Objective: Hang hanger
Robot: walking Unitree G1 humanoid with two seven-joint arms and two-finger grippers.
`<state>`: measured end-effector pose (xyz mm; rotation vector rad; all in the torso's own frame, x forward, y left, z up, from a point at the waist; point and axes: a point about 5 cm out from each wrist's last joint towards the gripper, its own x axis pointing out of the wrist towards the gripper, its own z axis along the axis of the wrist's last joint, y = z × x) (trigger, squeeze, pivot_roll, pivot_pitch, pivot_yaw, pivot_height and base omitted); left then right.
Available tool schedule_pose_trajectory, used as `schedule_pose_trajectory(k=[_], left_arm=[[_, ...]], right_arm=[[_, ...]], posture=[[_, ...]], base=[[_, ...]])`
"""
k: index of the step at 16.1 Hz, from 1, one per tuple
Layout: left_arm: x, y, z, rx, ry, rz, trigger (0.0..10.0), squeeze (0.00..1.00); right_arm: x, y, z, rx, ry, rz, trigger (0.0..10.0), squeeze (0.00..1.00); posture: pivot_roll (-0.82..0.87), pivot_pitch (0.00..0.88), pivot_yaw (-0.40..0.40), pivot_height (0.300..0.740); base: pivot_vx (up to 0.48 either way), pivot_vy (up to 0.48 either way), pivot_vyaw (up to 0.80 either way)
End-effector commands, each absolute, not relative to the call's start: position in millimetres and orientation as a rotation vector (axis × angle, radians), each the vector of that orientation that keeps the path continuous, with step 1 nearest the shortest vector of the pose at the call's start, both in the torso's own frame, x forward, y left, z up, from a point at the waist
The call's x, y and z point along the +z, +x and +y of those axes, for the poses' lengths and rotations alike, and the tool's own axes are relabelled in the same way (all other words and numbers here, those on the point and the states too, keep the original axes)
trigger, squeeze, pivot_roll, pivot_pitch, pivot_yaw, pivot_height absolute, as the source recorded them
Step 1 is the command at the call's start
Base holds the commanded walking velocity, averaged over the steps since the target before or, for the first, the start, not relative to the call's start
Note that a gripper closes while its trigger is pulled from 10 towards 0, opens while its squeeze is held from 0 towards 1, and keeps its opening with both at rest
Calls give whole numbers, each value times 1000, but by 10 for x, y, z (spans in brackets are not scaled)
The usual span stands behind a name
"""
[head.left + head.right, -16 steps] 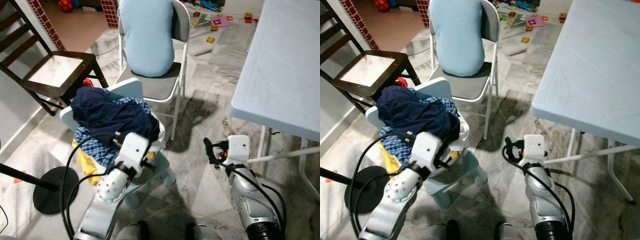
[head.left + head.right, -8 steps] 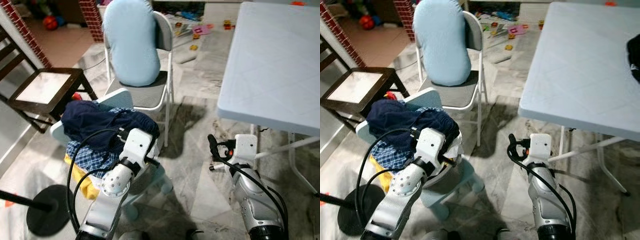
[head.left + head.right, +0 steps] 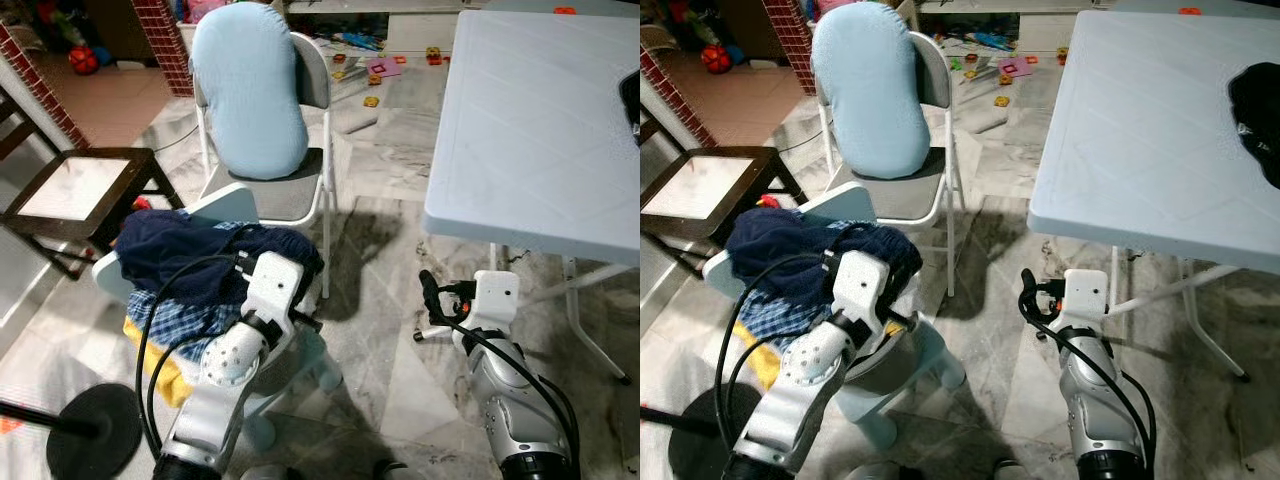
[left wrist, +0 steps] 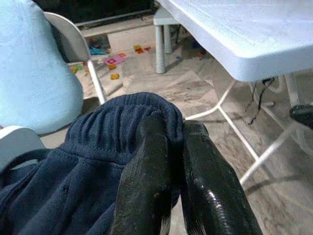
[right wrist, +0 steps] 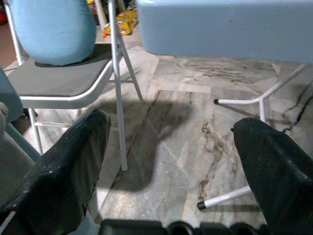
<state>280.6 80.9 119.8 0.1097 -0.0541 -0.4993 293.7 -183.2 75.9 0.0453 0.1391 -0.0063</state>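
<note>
A navy garment [image 3: 190,255] tops a pile of clothes on a small light-blue chair [image 3: 228,206]. Under it lie a blue plaid shirt [image 3: 168,322] and a yellow cloth [image 3: 166,366]. My left wrist [image 3: 272,286] rests against the pile's right side. In the left wrist view my left gripper [image 4: 174,128] is shut, its two black fingers pressed together at the ribbed hem of the navy garment [image 4: 98,161]. My right gripper [image 3: 430,302] hangs low over the marble floor beside the table legs, with its fingers [image 5: 63,171] wide apart and nothing between them. I see no hanger.
A grey folding chair with a pale-blue cushion [image 3: 250,90] stands behind the pile. A white folding table [image 3: 540,120] is at the right, with a black item [image 3: 1260,110] on it. At the left are a dark wooden chair [image 3: 70,195] and a black stand base [image 3: 85,430]. Toys [image 3: 375,70] litter the far floor.
The whole picture has shifted: the camera now sits higher and shows more of the table. Both arms keep much the same pose, and the left gripper stays at the clothes pile.
</note>
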Motion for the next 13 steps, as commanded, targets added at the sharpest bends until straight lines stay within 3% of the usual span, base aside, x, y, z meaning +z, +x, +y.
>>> schedule_pose_trajectory(k=[1,2,13], left_arm=[[1193,2807,828,-511,112,-53,10000,0],[1193,2804,824,-514,112,-54,10000,0],[1181,2789,742,-548,111,-61,10000,0]], right_arm=[[816,2948,-1791,3,53,110,10000,0],[816,2948,-1791,3,52,111,10000,0],[841,2978,-1807,3,46,105,10000,0]], posture=[[-61,92,101,740],[-61,92,101,740],[-76,91,97,740]], base=[[0,0,0],[0,0,0],[0,-323,-799]])
